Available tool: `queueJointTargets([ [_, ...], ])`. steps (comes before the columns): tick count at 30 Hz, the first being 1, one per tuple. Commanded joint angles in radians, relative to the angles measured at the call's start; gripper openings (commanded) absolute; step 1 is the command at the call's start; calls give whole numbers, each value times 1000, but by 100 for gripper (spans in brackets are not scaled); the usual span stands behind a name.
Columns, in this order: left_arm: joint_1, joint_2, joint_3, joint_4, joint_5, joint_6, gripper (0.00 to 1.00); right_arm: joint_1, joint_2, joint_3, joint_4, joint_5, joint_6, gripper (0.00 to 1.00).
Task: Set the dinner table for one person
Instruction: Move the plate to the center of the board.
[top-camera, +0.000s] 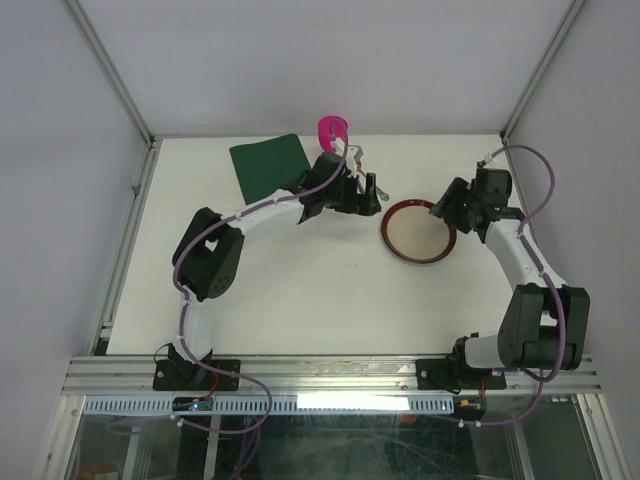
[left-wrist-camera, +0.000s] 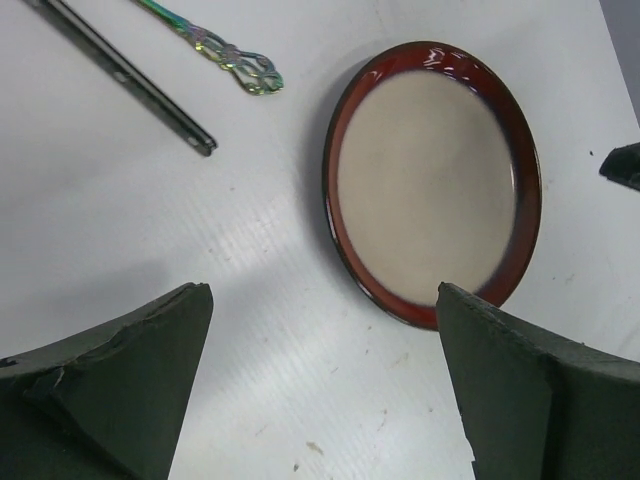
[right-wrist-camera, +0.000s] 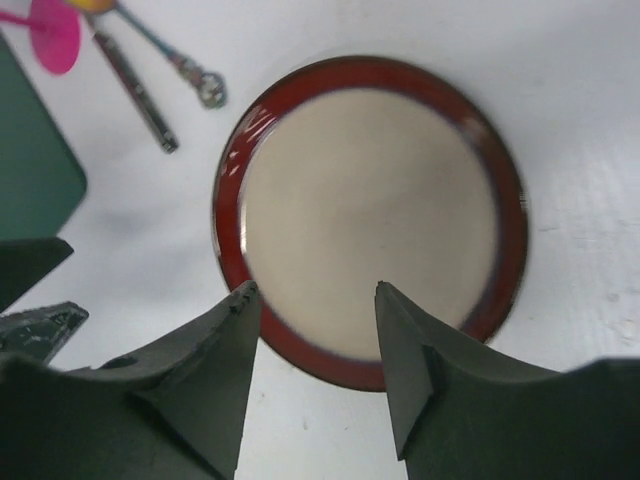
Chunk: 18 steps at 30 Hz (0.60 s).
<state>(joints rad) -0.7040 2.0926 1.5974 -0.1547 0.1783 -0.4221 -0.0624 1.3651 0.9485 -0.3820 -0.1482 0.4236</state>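
Note:
A red-rimmed plate with a cream centre (top-camera: 418, 232) lies right of centre on the white dinner table (top-camera: 300, 290). My left gripper (left-wrist-camera: 325, 292) hovers just left of the plate (left-wrist-camera: 430, 170), open wide with only bare table between its fingers. My right gripper (right-wrist-camera: 317, 290) hangs over the plate's (right-wrist-camera: 370, 200) far right rim, jaws partly apart and nothing between them. A dark knife handle (left-wrist-camera: 130, 75) and an iridescent utensil handle (left-wrist-camera: 240, 65) lie beyond the left gripper.
A dark green placemat (top-camera: 268, 163) lies at the back left. A pink cup (top-camera: 333, 130) stands beside it at the far edge. Aluminium frame rails (top-camera: 330, 372) run along the near edge, and white walls enclose the other sides.

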Motion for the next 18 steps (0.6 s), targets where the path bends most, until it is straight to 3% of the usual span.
queueJointTargets([
  [1, 36, -169, -85, 0, -93, 38, 99, 92, -17, 51, 53, -119, -30, 51],
  [8, 128, -324, -251, 10, -173, 37, 99, 291, 98, 146, 14, -51, -48, 43],
  [18, 295, -459, -482, 111, -146, 25, 99, 478, 278, 217, -7, 76, -38, 36],
])
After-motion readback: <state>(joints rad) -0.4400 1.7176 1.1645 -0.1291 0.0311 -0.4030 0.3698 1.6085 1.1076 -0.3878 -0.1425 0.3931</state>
